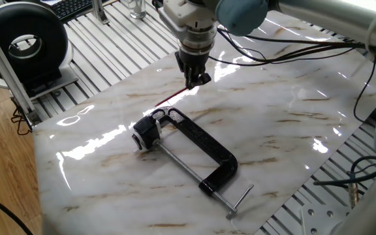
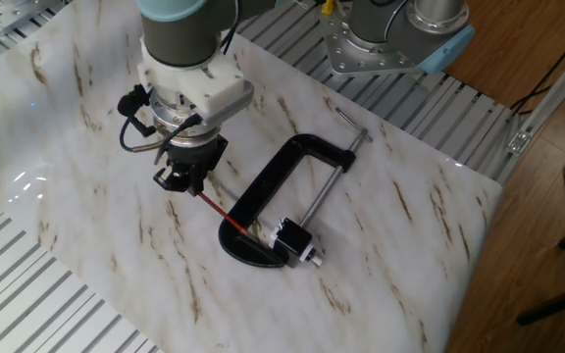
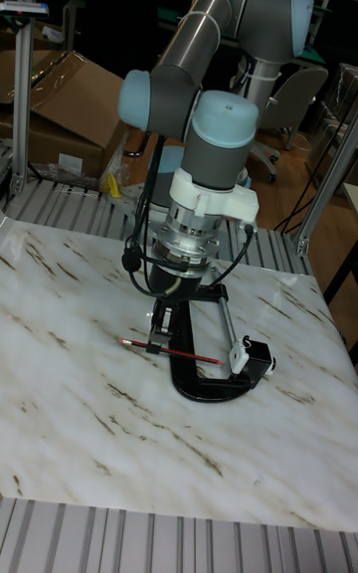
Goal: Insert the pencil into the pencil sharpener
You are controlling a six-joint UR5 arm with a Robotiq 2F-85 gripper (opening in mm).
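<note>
My gripper is shut on one end of the pencil, a thin red stick held low over the marble table. Its free end slants toward the black C-clamp and reaches the clamp's curved end in the other fixed view. The pencil sharpener, a small black block with a pale face, sits at the clamp's jaw by the threaded rod, apart from the pencil tip.
A round black device stands off the table at the far left. Cables trail across the back right. My own base sits behind the table. Slotted aluminium borders the marble top.
</note>
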